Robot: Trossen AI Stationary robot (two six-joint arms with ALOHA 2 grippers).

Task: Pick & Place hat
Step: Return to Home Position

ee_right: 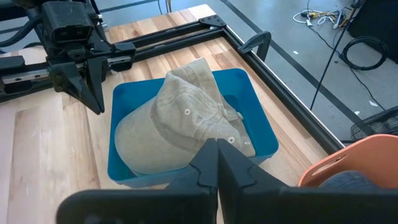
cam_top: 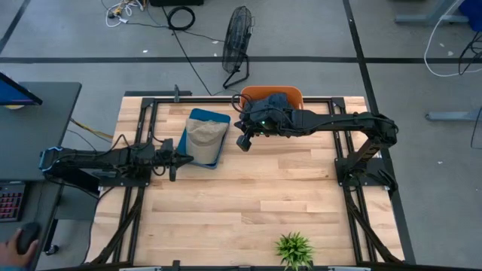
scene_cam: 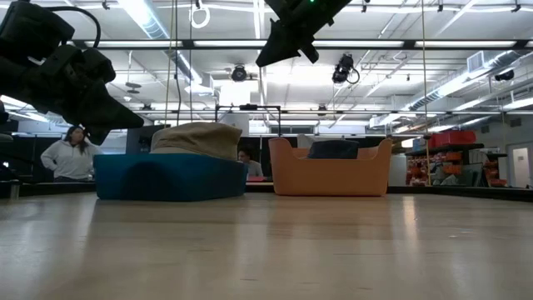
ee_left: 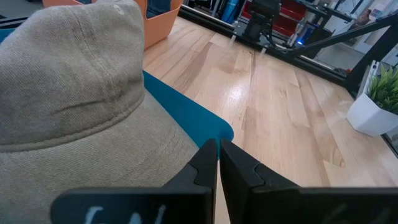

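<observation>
Cap: the tan cloth baseball cap (cam_top: 205, 134) lies heaped in the blue plastic bin (cam_top: 197, 114), upper centre-left of the overhead frame.
Left arm: the left gripper (cam_top: 183, 159) sits at the bin's lower left edge, fingers pressed together, empty.
Right arm: the right gripper (cam_top: 242, 143) hangs just right of the bin, fingers closed, empty.
Behind: the orange plastic bin (scene_cam: 333, 179) holds a dark cloth (scene_cam: 333, 149).
</observation>
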